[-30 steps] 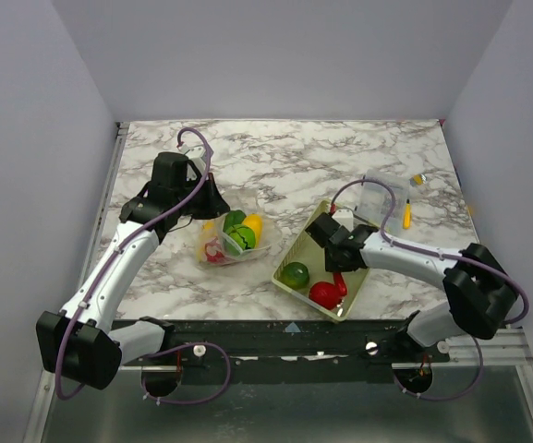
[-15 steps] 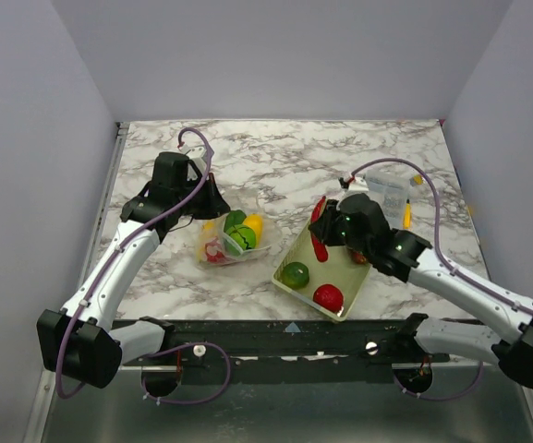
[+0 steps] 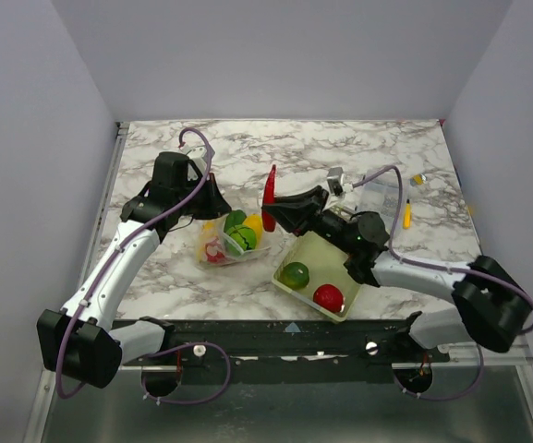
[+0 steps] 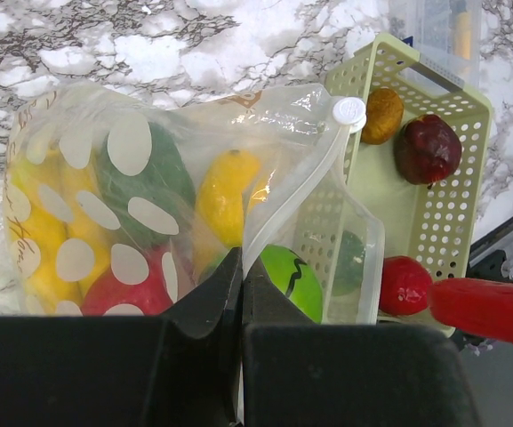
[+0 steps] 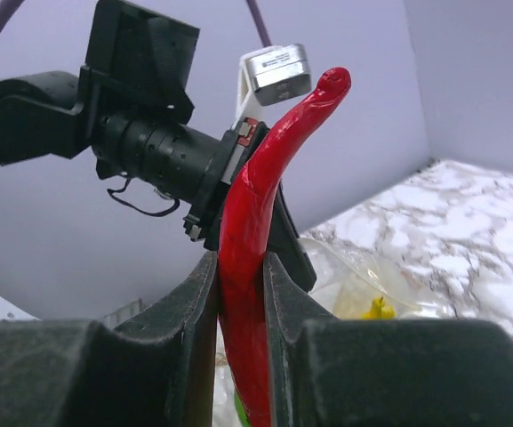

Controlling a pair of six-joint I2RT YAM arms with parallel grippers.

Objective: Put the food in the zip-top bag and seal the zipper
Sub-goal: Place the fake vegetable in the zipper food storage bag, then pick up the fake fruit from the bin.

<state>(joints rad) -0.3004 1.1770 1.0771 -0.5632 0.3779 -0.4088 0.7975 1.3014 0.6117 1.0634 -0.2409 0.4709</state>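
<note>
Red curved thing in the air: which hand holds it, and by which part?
The right hand pinches the glossy red toy pepper by its lower part, curled tip free.

Count: one zip-top bag (image 4: pixel 78 178), one lattice basket (image 4: pixel 452 222), one clear plastic box (image 3: pixel 383 194), one red chilli (image 3: pixel 270 187). Basket contents, four: orange piece (image 4: pixel 381 116), dark red piece (image 4: pixel 427 149), red piece (image 3: pixel 328 297), green piece (image 3: pixel 295 274).

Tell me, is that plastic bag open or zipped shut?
Open. The bag gapes in the left wrist view, its edges apart, white slider at one end; the left tool pinches one edge.
</note>
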